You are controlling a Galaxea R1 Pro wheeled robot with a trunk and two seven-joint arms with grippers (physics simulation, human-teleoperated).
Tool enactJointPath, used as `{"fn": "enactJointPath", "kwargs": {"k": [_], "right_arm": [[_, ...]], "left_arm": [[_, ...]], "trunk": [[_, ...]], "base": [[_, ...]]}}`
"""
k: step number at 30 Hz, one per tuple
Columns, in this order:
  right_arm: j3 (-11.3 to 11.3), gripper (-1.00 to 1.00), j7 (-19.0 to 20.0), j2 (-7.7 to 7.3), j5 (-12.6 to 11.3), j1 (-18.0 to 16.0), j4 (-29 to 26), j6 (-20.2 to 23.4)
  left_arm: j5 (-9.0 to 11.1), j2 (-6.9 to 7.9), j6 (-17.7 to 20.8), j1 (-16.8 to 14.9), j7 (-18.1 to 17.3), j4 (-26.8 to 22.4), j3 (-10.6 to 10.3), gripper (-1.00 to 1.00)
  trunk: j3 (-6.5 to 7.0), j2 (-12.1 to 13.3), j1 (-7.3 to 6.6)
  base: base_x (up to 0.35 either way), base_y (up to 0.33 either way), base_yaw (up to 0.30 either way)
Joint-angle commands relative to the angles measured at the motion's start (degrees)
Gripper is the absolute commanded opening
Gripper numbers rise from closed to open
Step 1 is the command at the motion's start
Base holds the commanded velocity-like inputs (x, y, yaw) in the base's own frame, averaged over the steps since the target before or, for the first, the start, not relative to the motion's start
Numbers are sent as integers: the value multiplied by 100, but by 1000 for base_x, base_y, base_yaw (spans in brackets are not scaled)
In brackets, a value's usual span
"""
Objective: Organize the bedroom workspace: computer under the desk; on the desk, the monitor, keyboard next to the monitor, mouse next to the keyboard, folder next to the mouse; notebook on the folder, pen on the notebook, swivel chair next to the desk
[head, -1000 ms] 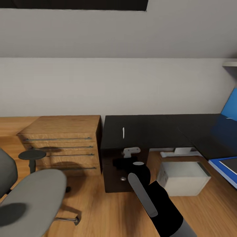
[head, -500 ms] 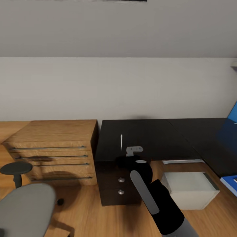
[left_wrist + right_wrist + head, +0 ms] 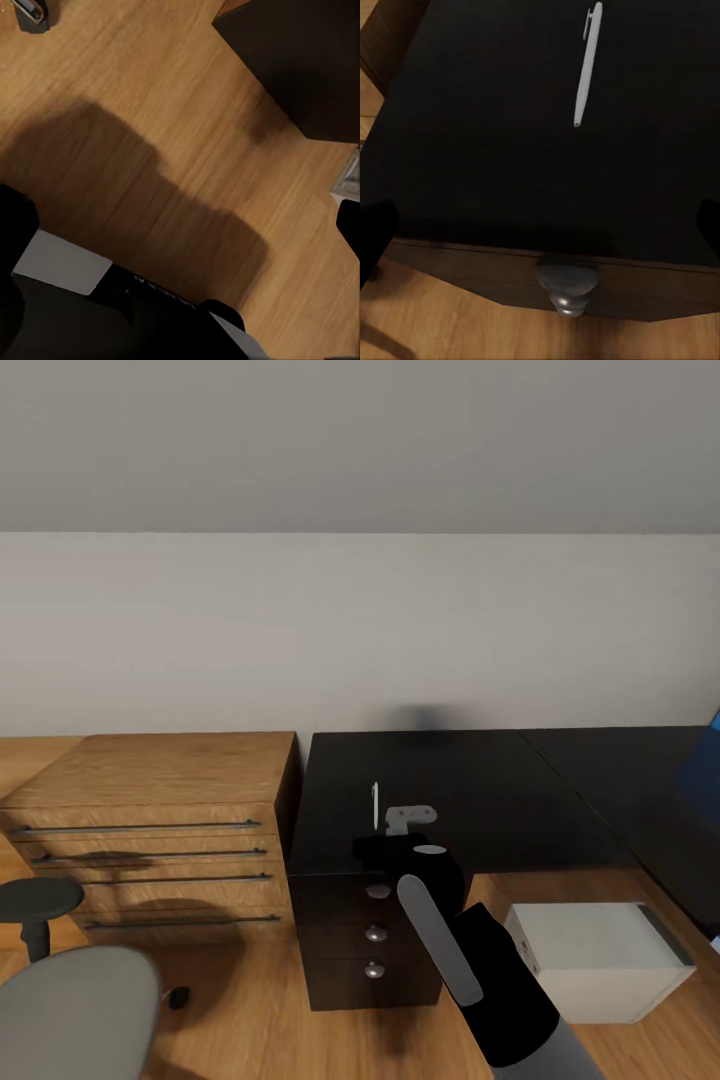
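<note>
the pen is seen lying on the table just ahead of the empty, spread-open right hand, its long axis running away from that hand.

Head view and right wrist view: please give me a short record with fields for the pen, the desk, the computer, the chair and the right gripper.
pen: white pen lying flat on the desk top, above the drawer unit
desk: glossy black desk, drawer knobs at its front
computer: light grey computer on the floor under the desk
chair: grey swivel chair on the floor, apart from the desk, in front of the wood dresser
right gripper: right gripper over the desk's front edge near the pen, fingers apart, holding nothing
</note>
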Motion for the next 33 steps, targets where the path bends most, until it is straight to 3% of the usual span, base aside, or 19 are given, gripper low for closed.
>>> {"fn": "enactJointPath", "kwargs": {"k": [1, 12, 21, 33], "right_arm": [[6, 100, -61, 0, -54, -6, -2, 12], [-8, 100, -74, 0, -55, -23, 13, 15], [-386, 100, -69, 17, -53, -195, 468, 26], [-445, 100, -53, 37, -50, -386, 942, 22]], "left_arm": [[30, -1, 22, 7, -10, 4, 12, 100], [30, 0, -171, 28, -19, 43, 9, 100], [30, -1, -223, 29, -24, 45, 2, 100], [29, 0, -225, 27, -24, 46, -4, 100]], "trunk": [[-4, -3, 0], [-4, -3, 0], [-4, -3, 0], [-4, -3, 0]], "base": [[15, 5, 0], [112, 2, 0], [318, 0, 0], [123, 0, 0]]}}
